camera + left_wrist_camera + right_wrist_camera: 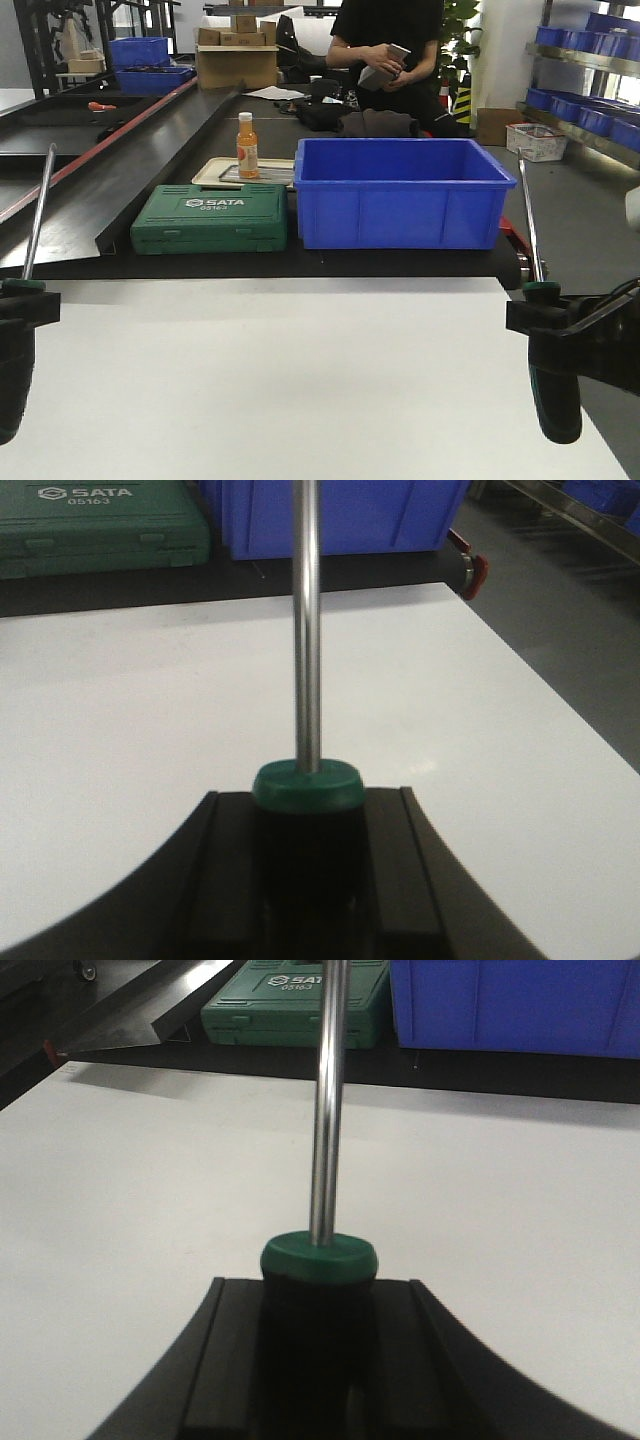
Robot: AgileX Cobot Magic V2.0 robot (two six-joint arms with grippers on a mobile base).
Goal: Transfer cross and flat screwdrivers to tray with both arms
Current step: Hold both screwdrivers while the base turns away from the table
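Screwdrivers are both gripped: the left screwdriver (38, 215) sits in the left gripper (310, 880), whose jaws are closed on the black handle just below its green collar. The right screwdriver (531, 220) is clamped the same way in the right gripper (318, 1360). Each hangs at its own side of the white table (300, 380), handle down and steel shaft up (both shafts lean a little toward the middle). Whether the handle ends touch the tabletop cannot be told. Past the table's far edge, on a dark bench, a green tool case (210, 218) lies just beside a deep blue bin (400, 195). Behind the case an orange bottle (247, 146) stands upright at a beige tray (215, 172). A person in black (390, 40) stands farther back. The case lid reads "SATA", with "05163" beneath it.
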